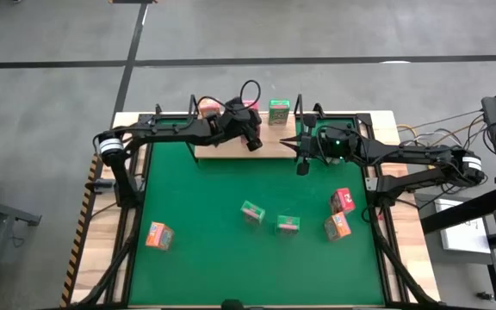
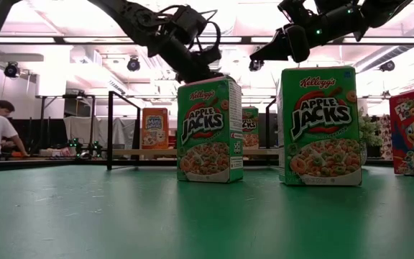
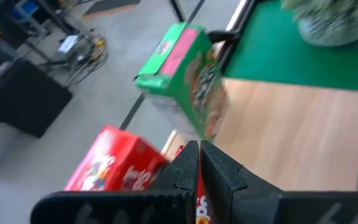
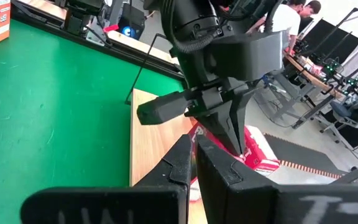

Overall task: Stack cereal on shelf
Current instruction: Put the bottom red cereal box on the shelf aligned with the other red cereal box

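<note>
The shelf (image 1: 231, 148) is a light wooden board with black wire uprights at the mat's far edge. A green cereal box (image 1: 279, 112) stands on its far right end, and a pink box (image 4: 257, 154) lies near its far edge. My left gripper (image 4: 234, 144) is shut and slants down over the board, its tips right at the pink box. In the left wrist view the green box (image 3: 185, 81) is ahead and the pink one (image 3: 114, 169) beside the shut fingers (image 3: 188, 163). My right gripper (image 1: 300, 164) hangs shut above the mat by the shelf's right near corner, holding nothing. My left gripper's shut fingertips (image 4: 229, 134) come slanting from above to the pink box's near upper edge (image 4: 248, 138). I cannot tell whether they touch it. Nothing is clamped between the fingers.
Loose boxes stand on the green mat (image 1: 205, 258): an orange one (image 1: 158, 234) at the near left, two green (image 1: 252, 212) (image 1: 288, 224) in the middle, a pink (image 1: 343, 201) and an orange (image 1: 337, 226) at the right. An orange box (image 2: 154, 128) stands at the shelf's left.
</note>
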Available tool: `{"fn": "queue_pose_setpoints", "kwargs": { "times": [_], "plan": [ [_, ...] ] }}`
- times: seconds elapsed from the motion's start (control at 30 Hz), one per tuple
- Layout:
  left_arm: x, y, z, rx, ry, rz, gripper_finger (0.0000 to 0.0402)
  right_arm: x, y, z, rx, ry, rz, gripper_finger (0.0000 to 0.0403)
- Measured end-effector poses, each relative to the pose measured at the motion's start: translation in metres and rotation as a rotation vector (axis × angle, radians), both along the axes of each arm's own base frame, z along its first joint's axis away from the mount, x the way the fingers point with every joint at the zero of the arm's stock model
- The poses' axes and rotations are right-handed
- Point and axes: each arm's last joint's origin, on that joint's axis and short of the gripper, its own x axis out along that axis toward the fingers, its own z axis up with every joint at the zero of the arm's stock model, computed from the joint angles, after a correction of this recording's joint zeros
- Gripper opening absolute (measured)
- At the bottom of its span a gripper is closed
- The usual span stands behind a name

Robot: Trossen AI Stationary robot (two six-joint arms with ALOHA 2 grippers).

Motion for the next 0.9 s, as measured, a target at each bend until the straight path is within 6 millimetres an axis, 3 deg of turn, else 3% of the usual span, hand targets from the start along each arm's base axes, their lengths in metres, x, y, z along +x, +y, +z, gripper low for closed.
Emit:
{"fn": "queue_pose_setpoints", "kwargs": {
  "times": [0.37,0.53,0.7,0.9],
  "plan": [
    [-0.001,0.0,-0.001,0.015,0.02,0.038,0.0,0.0,0.0,0.0,-0.004,0.001,0.001,0.0013],
    [-0.004,-0.007,0.011,0.022,-0.002,0.022,0.0,0.0,0.0,0.0,-0.004,0.001,0.001,0.0013],
    [-0.023,-0.019,0.036,0.018,0.034,0.005,0.0,0.0,0.0,0.0,-0.004,0.001,0.001,0.0013],
    [-0.064,-0.025,0.046,-0.064,0.261,0.029,0.0,0.0,0.0,0.0,-0.004,0.001,0.001,0.0013]
  ]
}}
